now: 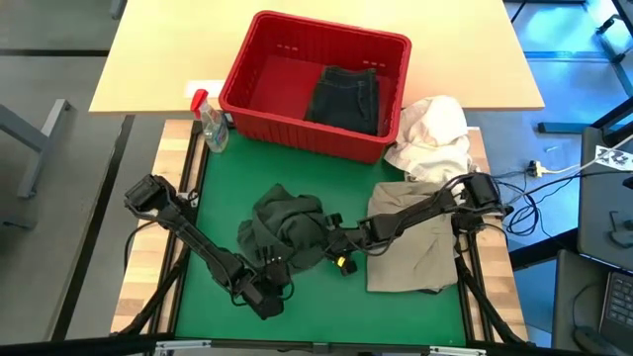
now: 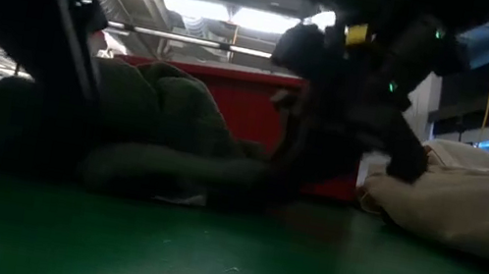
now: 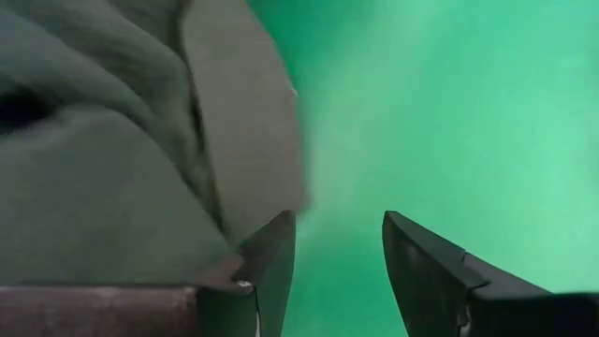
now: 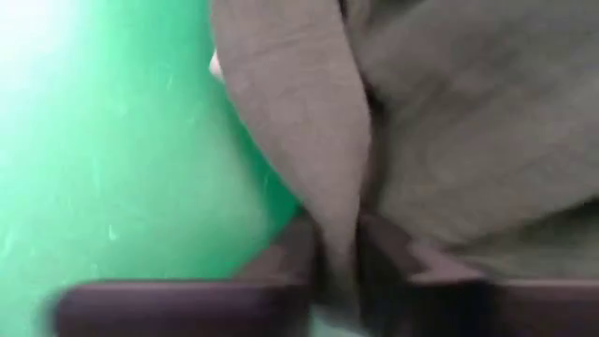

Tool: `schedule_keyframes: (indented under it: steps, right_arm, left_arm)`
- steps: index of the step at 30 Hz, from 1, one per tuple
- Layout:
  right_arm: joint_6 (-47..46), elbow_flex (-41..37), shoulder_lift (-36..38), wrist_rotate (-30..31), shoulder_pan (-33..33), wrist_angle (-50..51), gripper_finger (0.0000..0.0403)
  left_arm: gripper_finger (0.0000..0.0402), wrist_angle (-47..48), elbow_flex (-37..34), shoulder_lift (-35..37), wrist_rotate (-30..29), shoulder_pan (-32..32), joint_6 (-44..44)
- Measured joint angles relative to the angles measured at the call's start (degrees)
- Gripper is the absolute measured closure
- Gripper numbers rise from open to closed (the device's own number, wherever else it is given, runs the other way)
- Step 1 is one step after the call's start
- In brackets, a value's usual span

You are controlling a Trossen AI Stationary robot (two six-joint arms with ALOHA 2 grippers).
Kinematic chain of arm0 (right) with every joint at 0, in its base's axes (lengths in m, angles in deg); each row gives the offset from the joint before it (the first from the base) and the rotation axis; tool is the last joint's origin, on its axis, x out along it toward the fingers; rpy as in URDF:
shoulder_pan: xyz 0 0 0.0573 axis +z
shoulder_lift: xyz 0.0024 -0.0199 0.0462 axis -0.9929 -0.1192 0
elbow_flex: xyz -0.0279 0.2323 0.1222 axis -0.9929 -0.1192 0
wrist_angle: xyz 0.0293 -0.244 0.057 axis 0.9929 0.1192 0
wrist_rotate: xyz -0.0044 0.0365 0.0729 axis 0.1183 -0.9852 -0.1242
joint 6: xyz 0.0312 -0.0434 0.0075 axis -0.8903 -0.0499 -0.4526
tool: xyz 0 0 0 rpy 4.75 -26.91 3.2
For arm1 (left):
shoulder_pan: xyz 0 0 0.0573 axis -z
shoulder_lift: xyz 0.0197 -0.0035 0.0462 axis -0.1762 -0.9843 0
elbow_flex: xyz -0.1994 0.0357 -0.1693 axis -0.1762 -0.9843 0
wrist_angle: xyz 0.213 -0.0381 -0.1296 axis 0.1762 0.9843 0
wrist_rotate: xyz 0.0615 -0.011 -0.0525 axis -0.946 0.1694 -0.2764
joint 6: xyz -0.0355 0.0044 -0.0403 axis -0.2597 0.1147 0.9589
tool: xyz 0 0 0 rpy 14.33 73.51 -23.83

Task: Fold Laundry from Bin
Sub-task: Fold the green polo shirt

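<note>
A crumpled dark charcoal garment (image 1: 285, 225) lies in a heap on the middle of the green mat (image 1: 396, 316); it also shows in the low view (image 2: 127, 127). My right gripper (image 4: 342, 253) reaches in from the right, at the heap's right side (image 1: 323, 235), and is shut on it. My left gripper (image 3: 337, 234) stands open at the heap's near edge (image 1: 273, 277), with only bare mat between its fingers. A khaki garment (image 1: 415, 242) lies flat on the mat under my right arm. The red bin (image 1: 316, 84) stands at the far side with another dark garment (image 1: 346, 97) inside. My right gripper pinches a raised fold of the dark garment (image 4: 328, 201) between its two fingers, slanting down from the table's right side. The rest of the garment rests on the mat. My left gripper has one finger (image 3: 271, 257) right beside the garment's edge (image 3: 267, 187); whether they touch, I cannot tell.
A white cloth bundle (image 1: 432, 133) lies to the right of the bin, at the khaki garment's far end. A small clear spray bottle with a red top (image 1: 211, 124) stands left of the bin. Bare mat lies along the near edge.
</note>
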Motion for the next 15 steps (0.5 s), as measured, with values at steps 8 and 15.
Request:
schedule_keyframes:
  steps: [8, 15]
  right_arm:
    - [-7.5, 0.1, 5.4, -0.8, -0.2, 0.8, 0.0359]
    - [-8.1, 0.2, 5.1, -3.0, -0.1, 1.2, 0.0394]
  left_arm:
    - [0.0252, 0.4, 0.0, -0.6, -10.8, -0.1, -1.5]
    - [0.0252, -2.9, 0.0, -2.6, -13.8, -0.6, -1.1]
